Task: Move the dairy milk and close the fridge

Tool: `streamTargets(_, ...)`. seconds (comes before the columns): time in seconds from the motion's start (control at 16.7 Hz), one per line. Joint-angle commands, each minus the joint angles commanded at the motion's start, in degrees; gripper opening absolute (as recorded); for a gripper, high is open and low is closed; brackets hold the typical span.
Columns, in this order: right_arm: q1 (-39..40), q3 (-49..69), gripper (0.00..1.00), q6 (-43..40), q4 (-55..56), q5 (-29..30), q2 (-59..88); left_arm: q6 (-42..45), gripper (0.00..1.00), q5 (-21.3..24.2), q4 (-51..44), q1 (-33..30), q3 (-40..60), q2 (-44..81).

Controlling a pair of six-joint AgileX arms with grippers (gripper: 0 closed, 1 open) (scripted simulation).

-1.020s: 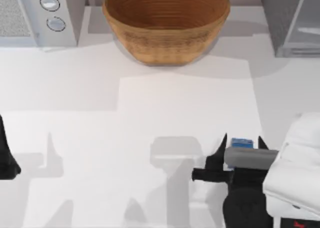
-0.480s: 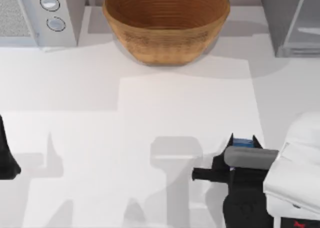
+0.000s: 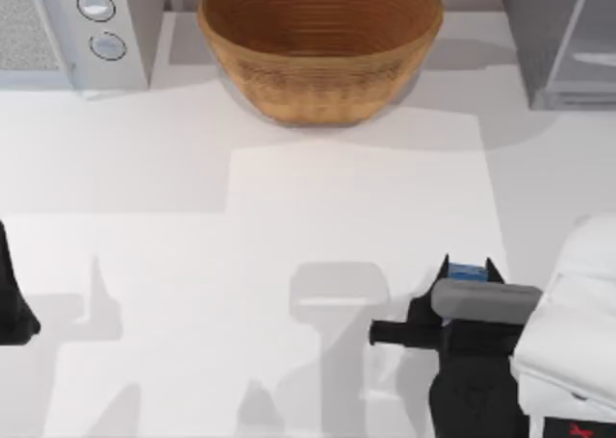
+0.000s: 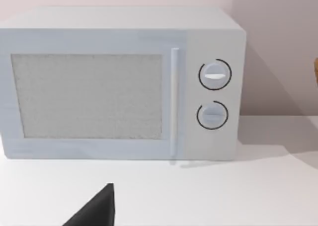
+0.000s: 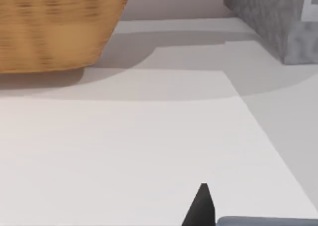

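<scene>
The dairy milk (image 3: 467,271) shows as a small blue patch low on the table's right side. My right gripper (image 3: 469,268) is shut on it, one black finger against each side, and the wrist hides most of the carton. One dark fingertip (image 5: 201,206) pokes up in the right wrist view. The fridge (image 3: 544,34) is the grey speckled box at the back right corner, with its pale door panel (image 3: 589,53) on its right; its grey wall (image 5: 268,17) also appears in the right wrist view. My left gripper (image 3: 12,303) is parked at the left edge.
A large wicker bowl (image 3: 320,43) stands at the back centre, far ahead of the right gripper. A light grey microwave (image 3: 67,29) with two round knobs occupies the back left corner and faces the left wrist camera (image 4: 124,82). White tabletop (image 3: 289,226) lies between.
The right gripper's fingers have drawn together onto the carton since a second ago and have held still over the last half second. The left arm has not moved.
</scene>
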Motion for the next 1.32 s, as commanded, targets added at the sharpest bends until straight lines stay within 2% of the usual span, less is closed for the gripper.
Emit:
streamTargets(0.48,-0.01,-1.08,0.00,0.15,-9.38,-0.07,-10.10,0.00,1.00,0.00,0.00,0.00,0.00,0.00)
streamTargets(0.84,-0.71,-0.79,0.00,0.11,-9.54,-0.82,-10.58,0.00,1.00,0.00,0.00,0.00,0.00,0.00)
streamTargets(1.08,-8.25,-0.20,0.00,-1.74,-11.05,-8.92,-14.72,0.00,1.00,0.00,0.00,0.00,0.00,0.00)
streamTargets(1.32,-21.87,0.22,0.00,-5.00,-14.42,-24.53,-21.59,0.00,1.00,0.00,0.00,0.00,0.00,0.00)
